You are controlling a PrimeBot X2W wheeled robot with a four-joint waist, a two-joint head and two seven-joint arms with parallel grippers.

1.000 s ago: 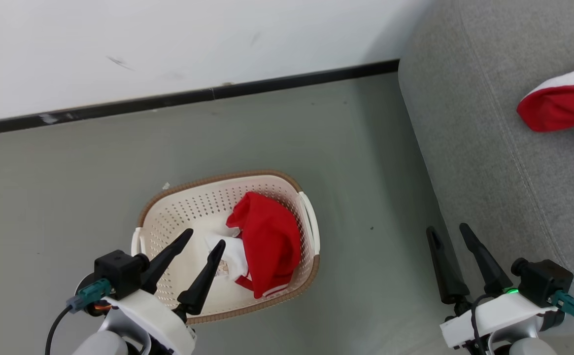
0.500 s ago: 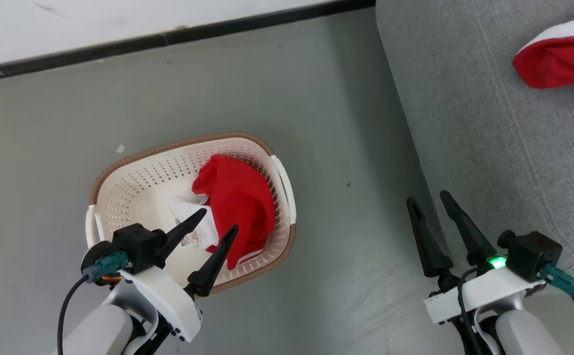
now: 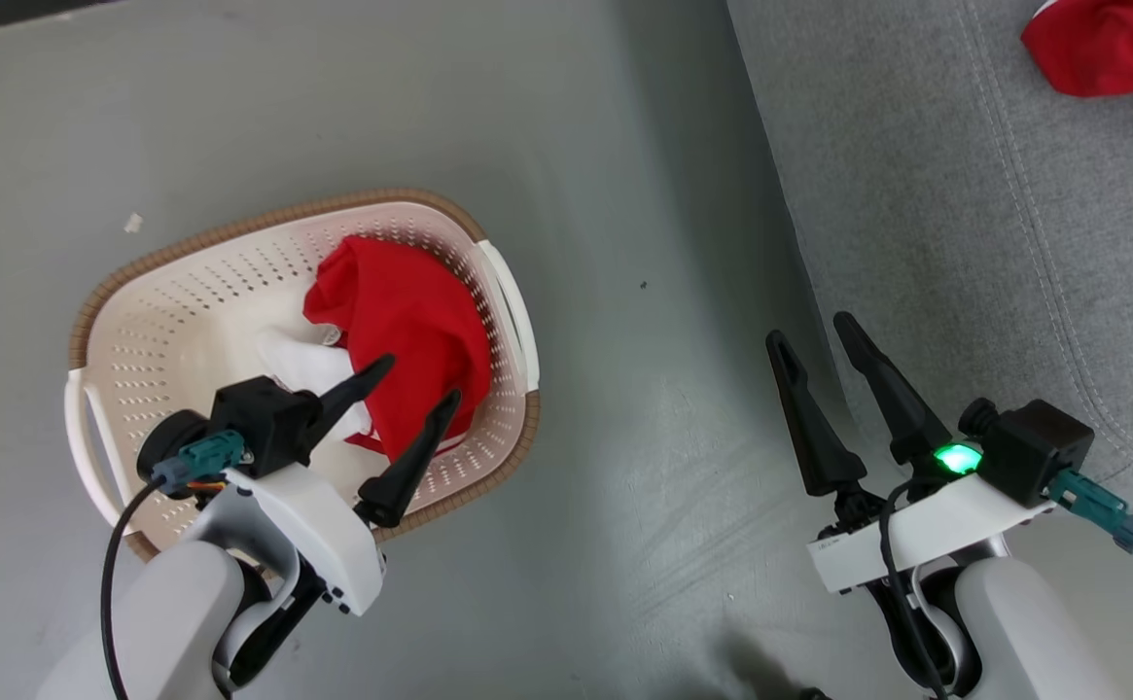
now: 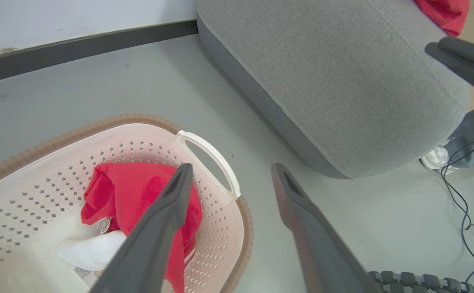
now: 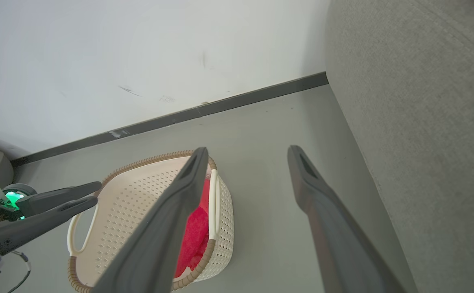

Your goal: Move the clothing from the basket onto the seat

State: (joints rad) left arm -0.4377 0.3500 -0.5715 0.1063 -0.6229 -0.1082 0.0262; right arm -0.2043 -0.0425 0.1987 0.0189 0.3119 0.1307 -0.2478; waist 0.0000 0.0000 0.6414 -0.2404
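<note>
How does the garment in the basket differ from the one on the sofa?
The basket garment lies in the basket, the sofa garment on the sofa. The basket garment shows nearly whole; the sofa garment is cut off by the frame. Both are red.

We see the basket (image 3: 162, 311) upright on the floor near the grey sofa (image 3: 916, 194): cream perforated plastic, brown rim, white handles. One red garment (image 3: 401, 311) lies crumpled inside against the sofa-side wall, with a white panel showing at its edge. The second red garment (image 3: 1101, 49) lies on the sofa, well apart from the basket.
</note>
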